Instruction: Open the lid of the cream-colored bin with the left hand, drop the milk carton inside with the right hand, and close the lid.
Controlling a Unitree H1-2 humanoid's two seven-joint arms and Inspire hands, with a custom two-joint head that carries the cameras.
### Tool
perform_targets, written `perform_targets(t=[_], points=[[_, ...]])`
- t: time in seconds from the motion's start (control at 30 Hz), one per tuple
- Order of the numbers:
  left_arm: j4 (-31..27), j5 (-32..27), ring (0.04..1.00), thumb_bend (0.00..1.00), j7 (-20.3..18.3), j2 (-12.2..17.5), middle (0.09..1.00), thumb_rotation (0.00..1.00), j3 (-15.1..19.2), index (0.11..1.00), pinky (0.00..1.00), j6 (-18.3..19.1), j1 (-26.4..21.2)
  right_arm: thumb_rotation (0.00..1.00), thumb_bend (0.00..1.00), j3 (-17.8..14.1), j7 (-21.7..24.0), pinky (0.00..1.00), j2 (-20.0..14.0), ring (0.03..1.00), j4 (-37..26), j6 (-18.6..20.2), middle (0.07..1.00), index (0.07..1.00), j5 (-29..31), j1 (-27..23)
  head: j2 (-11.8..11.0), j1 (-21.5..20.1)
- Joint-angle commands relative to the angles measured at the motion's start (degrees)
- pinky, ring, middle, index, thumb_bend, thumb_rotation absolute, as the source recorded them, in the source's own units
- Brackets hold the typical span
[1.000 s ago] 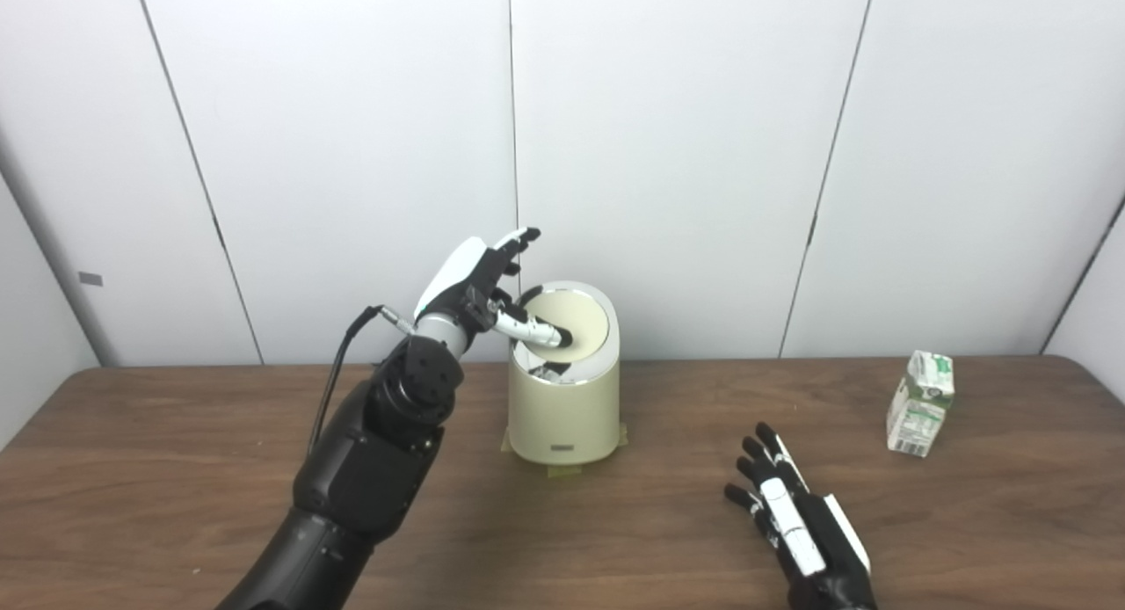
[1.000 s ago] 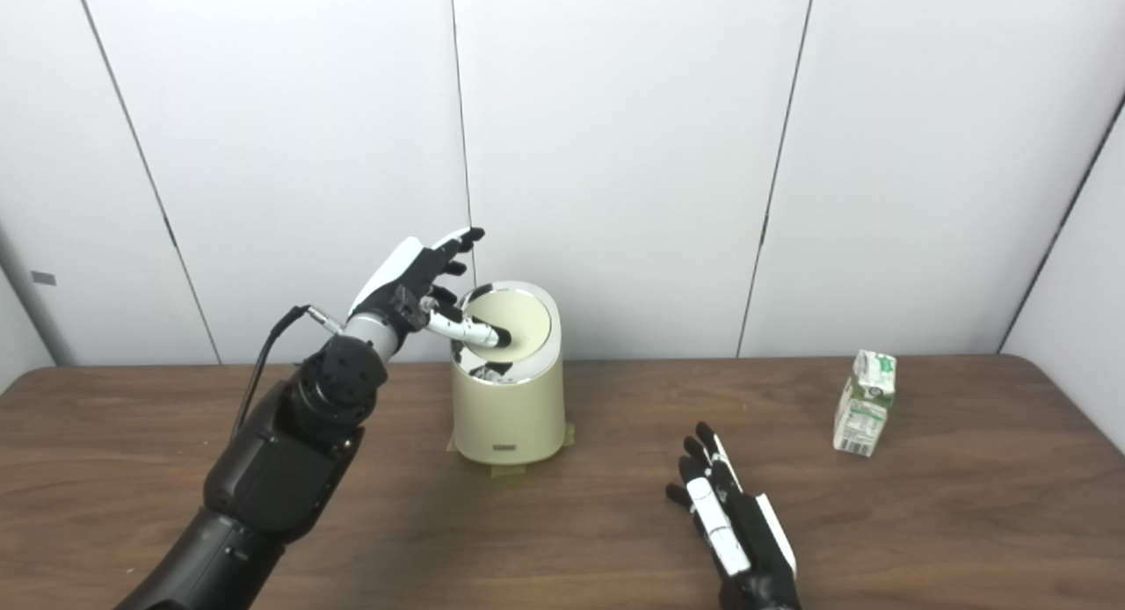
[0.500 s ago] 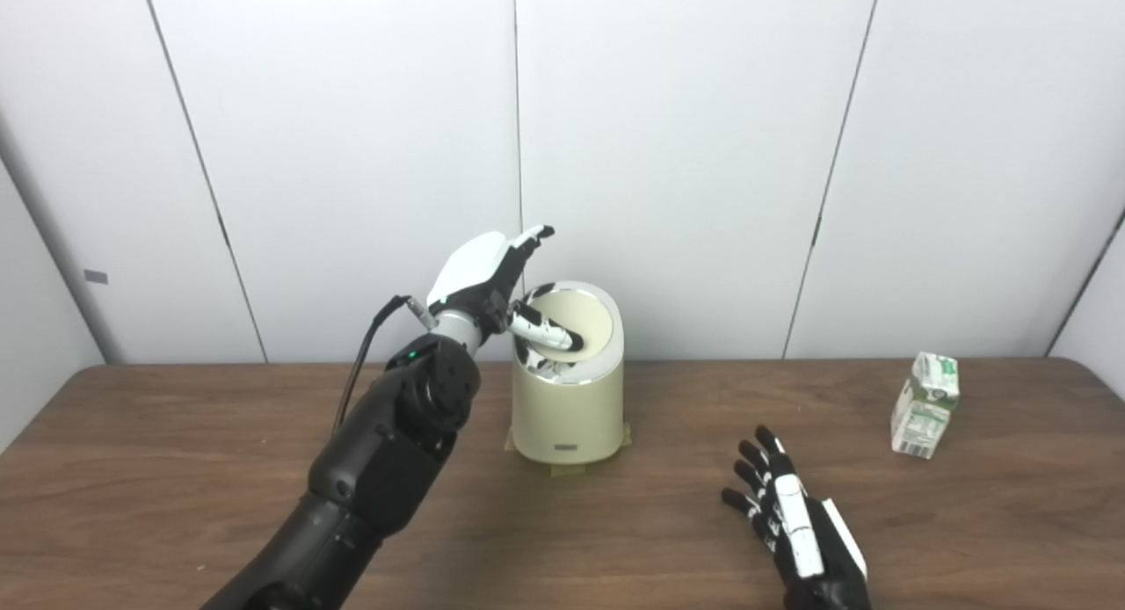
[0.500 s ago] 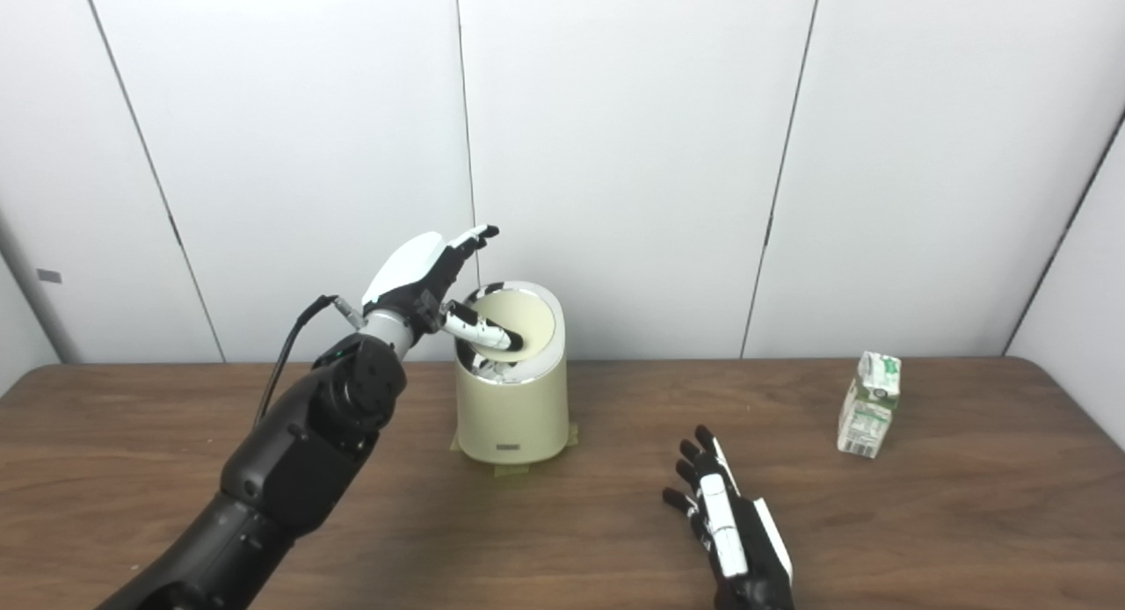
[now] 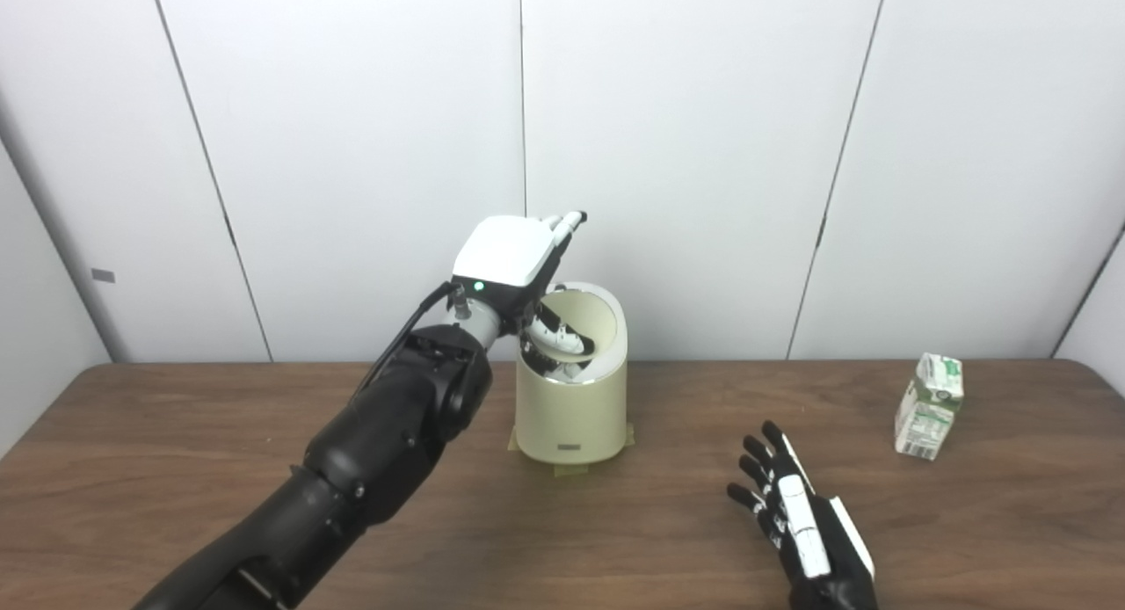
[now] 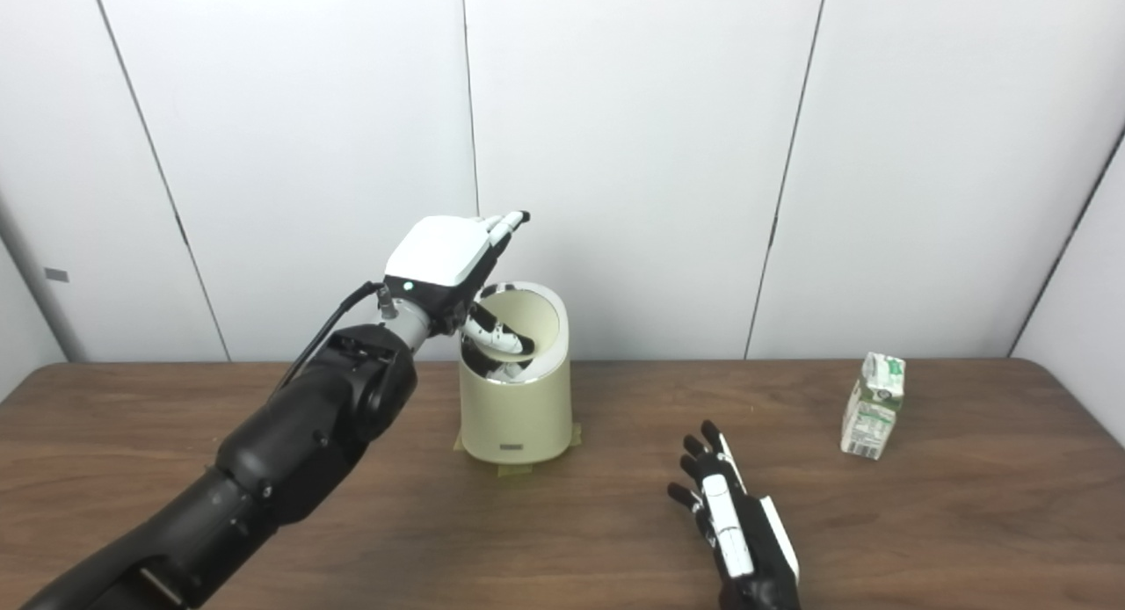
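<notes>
The cream-colored bin (image 5: 571, 417) stands at the middle back of the table. Its round lid (image 5: 591, 315) is tipped steeply inward. My left hand (image 5: 510, 254) hovers over the bin's left rim, back upward and fingers stretched out. Its thumb (image 5: 554, 336) reaches down into the opening against the lid, and the hand holds nothing. The green-and-white milk carton (image 5: 930, 405) stands upright at the far right. My right hand (image 5: 804, 526) hovers above the table, open, well left of the carton.
The brown table (image 5: 176, 469) ends at a white panelled wall behind the bin. Strips of tape (image 5: 562, 468) show under the bin's base. A black cable (image 5: 400, 337) runs along my left forearm.
My left hand has rolled palm-down over the bin, its thumb pressing the lid from nearly flat to steeply tipped. The right hand and carton stay put; the view has shifted slightly.
</notes>
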Motion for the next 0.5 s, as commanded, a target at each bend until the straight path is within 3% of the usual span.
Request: perform_targets(t=[0.0, 0.1, 0.2, 0.33, 0.47], points=[[0.24, 1.04, 0.906, 0.96, -2.43, 0.55, 0.927, 0.02, 0.24, 0.989, 0.88, 1.12, 0.3, 0.92, 0.6, -0.2, 0.27, 0.86, -0.44, 0.948, -1.01, -3.09, 0.951, 0.996, -0.17, -1.1, 0.06, 0.03], [-1.25, -3.06, 0.896, 0.89, -2.28, -0.72, 0.922, 0.08, 4.74, 0.982, 0.86, 1.63, 0.75, 0.92, 0.6, -0.4, 0.47, 0.87, -0.57, 0.949, -0.74, -3.41, 0.948, 0.997, 0.08, -1.02, 0.05, 0.03], [-3.66, -11.82, 0.909, 0.79, -3.46, -3.92, 0.93, 0.14, 13.49, 0.963, 0.85, 4.41, 1.47, 0.92, 0.6, -0.38, 0.49, 0.85, -0.72, 0.949, -0.86, -3.14, 0.948, 0.995, -0.11, -0.83, 0.19, 0.06], [-8.63, -23.32, 0.825, 0.62, -5.67, -7.47, 0.882, 0.33, 24.32, 0.934, 0.69, 9.4, 2.39, 0.94, 0.58, -0.2, 0.36, 0.83, -1.08, 0.942, -0.93, -2.79, 0.945, 0.991, -0.83, -0.62, 0.42, 0.41], [-15.19, -28.29, 0.824, 0.53, -7.02, -9.29, 0.861, 0.43, 29.69, 0.904, 0.71, 13.89, 4.83, 0.92, 0.59, -0.8, 0.09, 0.83, -1.27, 0.939, -0.38, -2.78, 0.946, 0.985, -0.56, -0.62, 1.03, 0.89]])
